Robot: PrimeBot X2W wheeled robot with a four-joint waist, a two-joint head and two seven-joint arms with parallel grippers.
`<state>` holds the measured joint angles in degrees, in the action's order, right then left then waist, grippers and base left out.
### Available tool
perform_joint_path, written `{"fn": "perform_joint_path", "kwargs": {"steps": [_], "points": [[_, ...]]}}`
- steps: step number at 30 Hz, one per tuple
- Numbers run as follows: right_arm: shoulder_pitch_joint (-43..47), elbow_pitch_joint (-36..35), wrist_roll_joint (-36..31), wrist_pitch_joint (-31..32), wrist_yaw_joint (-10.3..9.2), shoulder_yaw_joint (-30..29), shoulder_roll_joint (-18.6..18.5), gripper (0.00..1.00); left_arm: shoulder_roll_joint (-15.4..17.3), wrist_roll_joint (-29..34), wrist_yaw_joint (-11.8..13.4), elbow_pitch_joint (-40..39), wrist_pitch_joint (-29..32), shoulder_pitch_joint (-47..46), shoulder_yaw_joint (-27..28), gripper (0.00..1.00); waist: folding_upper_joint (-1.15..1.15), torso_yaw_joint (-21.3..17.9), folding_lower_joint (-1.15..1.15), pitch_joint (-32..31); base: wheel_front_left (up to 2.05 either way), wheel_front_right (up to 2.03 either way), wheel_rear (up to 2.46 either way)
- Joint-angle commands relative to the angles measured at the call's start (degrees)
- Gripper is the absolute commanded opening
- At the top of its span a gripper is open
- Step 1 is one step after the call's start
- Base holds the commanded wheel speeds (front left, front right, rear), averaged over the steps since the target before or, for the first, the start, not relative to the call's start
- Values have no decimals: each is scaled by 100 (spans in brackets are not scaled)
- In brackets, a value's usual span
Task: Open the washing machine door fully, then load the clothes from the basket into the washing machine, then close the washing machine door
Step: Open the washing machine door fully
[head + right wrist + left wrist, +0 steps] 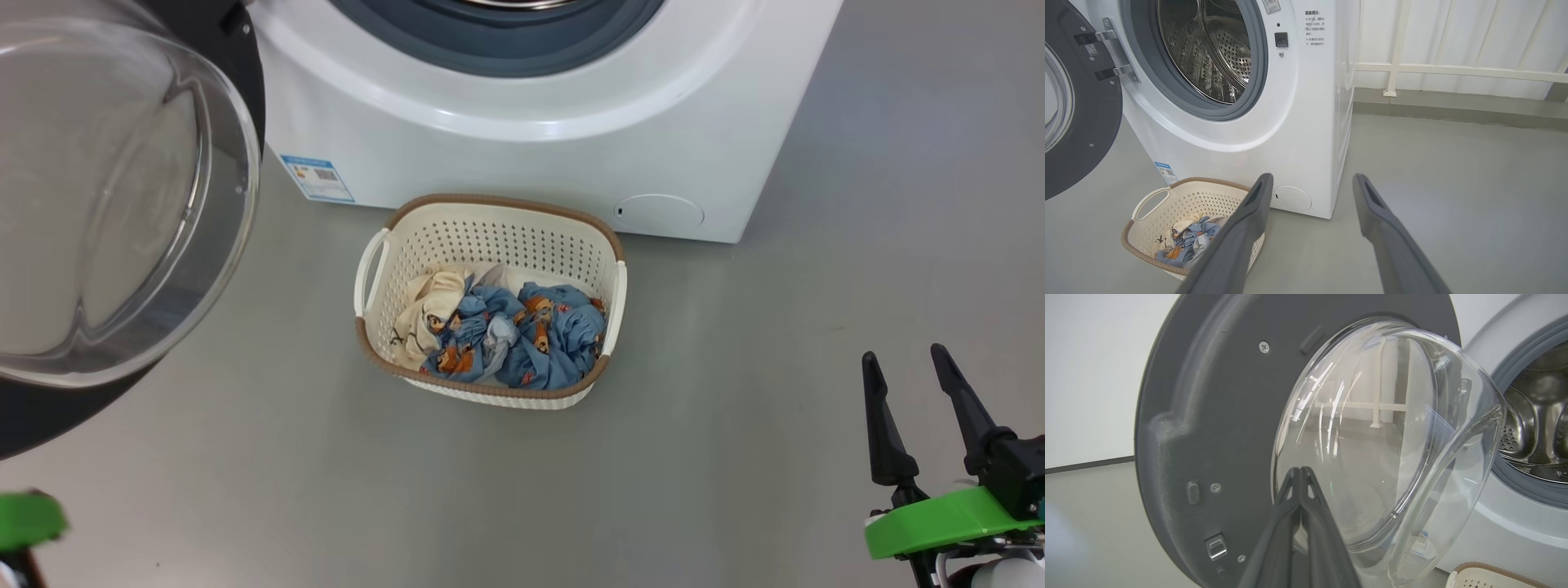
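1. The washing machine door (pixel 122 204) stands wide open at 9 o'clock in the head view. Its clear glass bowl bulges out toward the camera.
2. The washing machine (pixel 506 155) is at 12 o'clock. In the right wrist view its shiny steel drum (pixel 1208 53) shows through the round hole.
3. The basket (pixel 498 200) sits on the grey floor (pixel 735 449) in the middle of the head view, just in front of the machine.
4. The clothes (pixel 531 335) lie in a pile inside the basket. The blue ones with orange prints are toward 3 o'clock and the cream piece (pixel 433 310) is toward 9 o'clock.
5. The left tool (pixel 1300 471) has its two fingers pressed together and holds nothing. Its tips point at the glass bowl of the door. I cannot tell if they touch it.
6. The right tool (pixel 904 357) is at 4 o'clock in the head view. Its fingers are spread wide with nothing between them. It hangs over the floor, well apart from the basket.
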<state>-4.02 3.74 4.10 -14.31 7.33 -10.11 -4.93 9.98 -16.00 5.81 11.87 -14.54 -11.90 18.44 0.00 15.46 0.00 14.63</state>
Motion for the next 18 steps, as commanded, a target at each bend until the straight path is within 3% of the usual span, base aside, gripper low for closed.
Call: {"fn": "perform_joint_path", "kwargs": {"steps": [1,5,12,13,14,15,16,18], "points": [[-33,-116,70,-69,16,156,-14,100,144,105,-17,-277,-46,113,138,0,0,-34,0,-59,0,0,0],[-1,-80,74,-69,16,218,7,100,-231,317,-132,-893,-46,605,-186,0,0,-74,0,-175,0,0,0],[71,-33,49,-69,16,309,29,100,-512,390,-469,-1402,-39,1138,-911,0,0,-215,0,-367,0,0,0],[82,-32,45,-69,16,327,33,100,-534,378,-526,-1433,-26,1183,-1029,13,0,-246,0,-388,0,0,0],[93,-31,39,-69,16,343,37,100,-551,370,-567,-1449,-6,1217,-1133,34,0,-279,0,-414,0,0,0],[105,-31,34,-69,16,349,42,100,-565,366,-603,-1453,24,1243,-1231,62,0,-314,0,-439,0,0,0],[114,-28,33,-69,16,351,47,100,-575,352,-641,-1455,30,1248,-1310,96,0,-347,0,-461,0,0,0],[129,-14,32,-69,16,380,54,100,-586,367,-666,-1427,43,1253,-1425,100,0,-424,0,-511,0,0,0]]}}
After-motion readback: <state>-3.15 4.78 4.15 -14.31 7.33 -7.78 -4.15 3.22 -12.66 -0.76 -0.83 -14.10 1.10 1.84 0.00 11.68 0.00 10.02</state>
